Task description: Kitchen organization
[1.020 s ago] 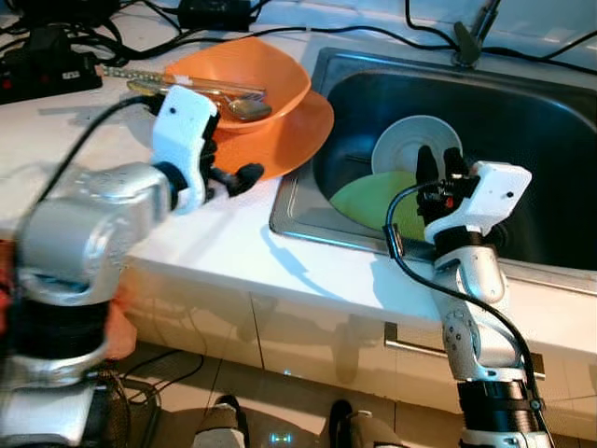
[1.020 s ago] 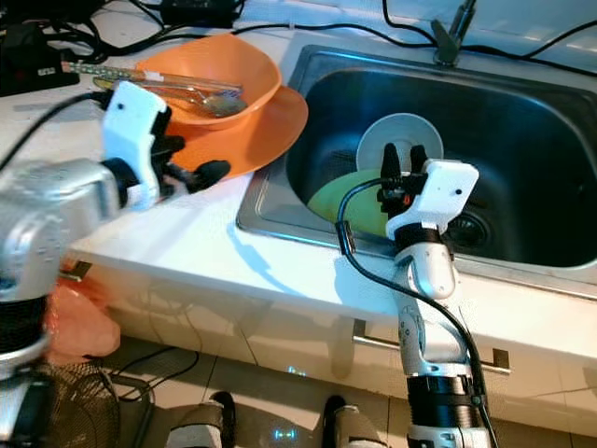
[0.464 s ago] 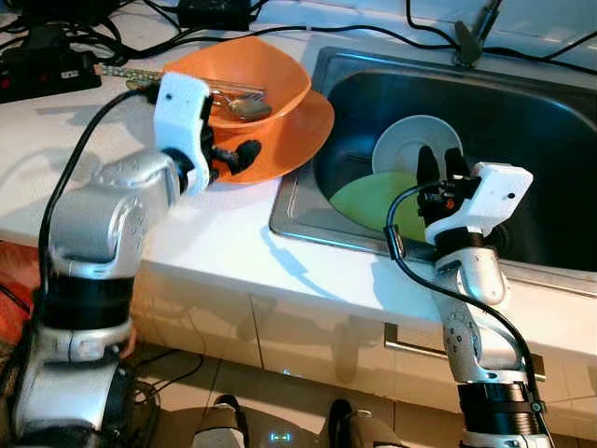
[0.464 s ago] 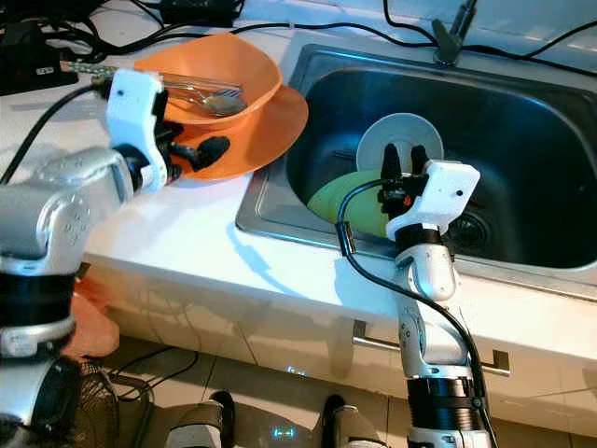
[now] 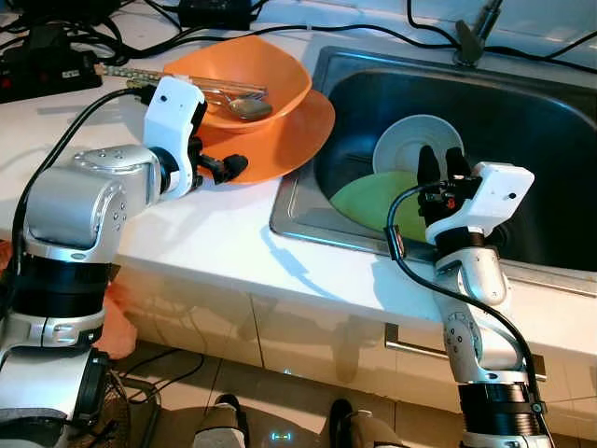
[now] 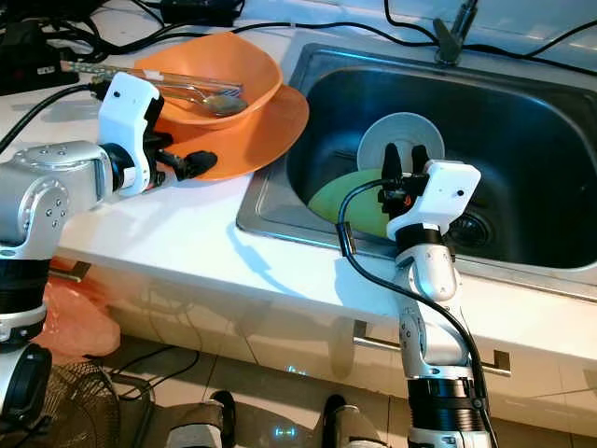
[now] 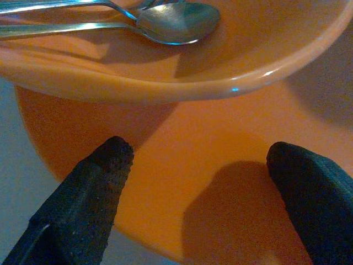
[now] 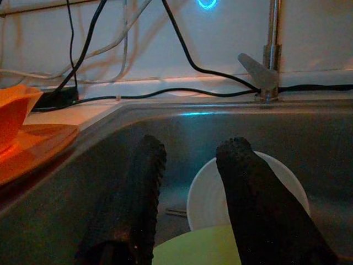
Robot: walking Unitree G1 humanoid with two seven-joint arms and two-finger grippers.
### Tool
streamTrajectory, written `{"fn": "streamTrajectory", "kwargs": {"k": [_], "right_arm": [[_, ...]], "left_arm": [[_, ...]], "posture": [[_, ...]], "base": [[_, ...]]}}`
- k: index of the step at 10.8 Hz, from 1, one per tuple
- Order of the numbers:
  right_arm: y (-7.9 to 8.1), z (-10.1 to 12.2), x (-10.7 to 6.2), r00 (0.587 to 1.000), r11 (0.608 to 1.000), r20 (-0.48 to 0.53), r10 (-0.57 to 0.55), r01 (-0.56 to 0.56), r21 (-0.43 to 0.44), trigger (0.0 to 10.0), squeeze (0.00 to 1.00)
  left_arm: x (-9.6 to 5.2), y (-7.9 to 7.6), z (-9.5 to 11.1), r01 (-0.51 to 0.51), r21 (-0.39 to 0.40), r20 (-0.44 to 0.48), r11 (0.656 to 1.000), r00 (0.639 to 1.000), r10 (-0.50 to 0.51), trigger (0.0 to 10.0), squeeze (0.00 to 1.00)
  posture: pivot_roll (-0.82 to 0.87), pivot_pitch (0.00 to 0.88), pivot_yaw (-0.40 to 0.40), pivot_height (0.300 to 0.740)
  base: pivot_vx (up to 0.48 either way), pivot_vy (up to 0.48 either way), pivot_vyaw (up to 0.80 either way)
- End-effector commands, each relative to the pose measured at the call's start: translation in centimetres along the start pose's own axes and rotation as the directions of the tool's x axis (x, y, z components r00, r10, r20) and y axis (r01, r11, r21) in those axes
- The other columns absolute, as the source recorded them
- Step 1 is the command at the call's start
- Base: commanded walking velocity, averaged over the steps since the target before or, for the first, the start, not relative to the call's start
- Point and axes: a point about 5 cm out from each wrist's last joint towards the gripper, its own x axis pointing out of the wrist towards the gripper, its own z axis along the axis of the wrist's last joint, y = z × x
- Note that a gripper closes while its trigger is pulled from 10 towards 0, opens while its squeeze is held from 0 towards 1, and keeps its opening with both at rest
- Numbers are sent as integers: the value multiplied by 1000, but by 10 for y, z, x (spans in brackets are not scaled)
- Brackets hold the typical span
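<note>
1. Left fingers (image 7: 105, 182) spread wide, holding nothing. In the left wrist view the two tips sit just over the near rim of the orange plate (image 5: 280, 140), one to each side. I read that as a line-up for a rim grab, not yet closed.
2. Left gripper (image 5: 229, 168) comes in low from the tabletop (image 5: 215, 233) side, which suits a flat plate: only the edge offers a hold.
3. Orange bowl (image 5: 252, 70) sits on the plate, with spoons (image 7: 176, 19) lying inside it. Stacked like this, lifting the plate carries all of it, so I'd expect the load to tip if the grip is shallow.
4. Right fingers (image 8: 248, 187) stand narrowly apart, empty, pointing forward over the sink (image 5: 560, 103). Right gripper (image 5: 438, 163) hangs above the dishes, touching neither as far as I can tell.
5. In the sink a white plate (image 5: 410, 140) leans at the back, a green plate (image 5: 364, 201) lies in front and overlaps it. Both wait for sorting.
6. Cables (image 5: 280, 28) run along the back of the tabletop, past the tap (image 8: 265, 72); well apart from the left arm now, but worth watching on any lift.
</note>
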Motion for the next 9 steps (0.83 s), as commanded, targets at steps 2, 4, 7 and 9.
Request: {"fn": "streamTrajectory", "kwargs": {"k": [2,4,7,9], "right_arm": [[-8,-20,-8,995,999,-98,-34,34,-3,10000,0],[-6,-21,-9,994,999,-100,-34,34,2,10000,0],[-4,-24,-12,994,999,-106,-34,36,8,10000,0],[-2,-26,-13,993,999,-112,-31,33,15,10000,0]], "left_arm": [[-1,1,-9,15,-11,-42,1000,999,-15,10000,0],[2,-1,-17,40,-31,-69,999,997,-42,10000,0],[3,-1,-30,68,-19,-137,998,988,-70,10000,0],[-8,2,-33,60,8,-163,998,985,-58,10000,0]], "posture": [[165,250,16,740],[161,247,22,740],[165,244,44,740],[180,247,49,740]], "base": [[0,0,0],[0,0,0],[0,0,0],[0,0,0]]}}
